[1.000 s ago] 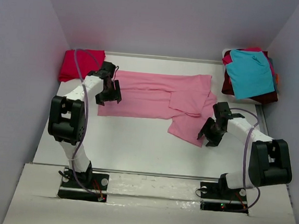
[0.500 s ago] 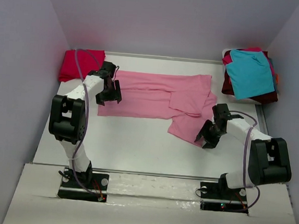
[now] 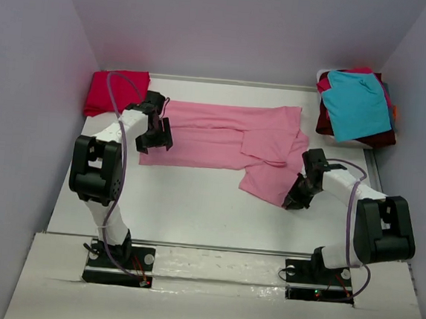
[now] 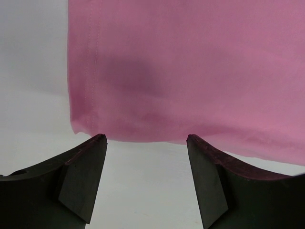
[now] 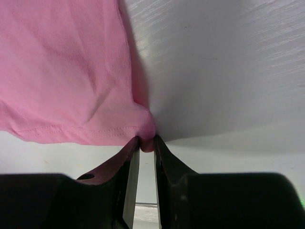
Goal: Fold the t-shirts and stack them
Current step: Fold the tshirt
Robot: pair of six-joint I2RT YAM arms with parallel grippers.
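Two grippers work the pink shirt (image 3: 223, 134), which lies spread across the far half of the table (image 3: 186, 209), its right part folded over itself. My right gripper (image 5: 147, 143) is clenched on the shirt's near right corner. A small nub of pink cloth is pinched between the fingertips, the stitched hem runs off to the left of them, and bare table lies to the right. My left gripper (image 4: 145, 140) is released, with its fingers spread wide and nothing between them. The shirt's near left edge lies just beyond the tips, its stitched corner just ahead of the finger on the left of the wrist view. I cannot tell whether the tips touch the cloth. Beyond the left gripper, a folded red shirt (image 3: 114, 91) sits at the far left corner. Well beyond the right gripper, a pile (image 3: 358, 105) of shirts with a teal one on top sits at the far right corner.
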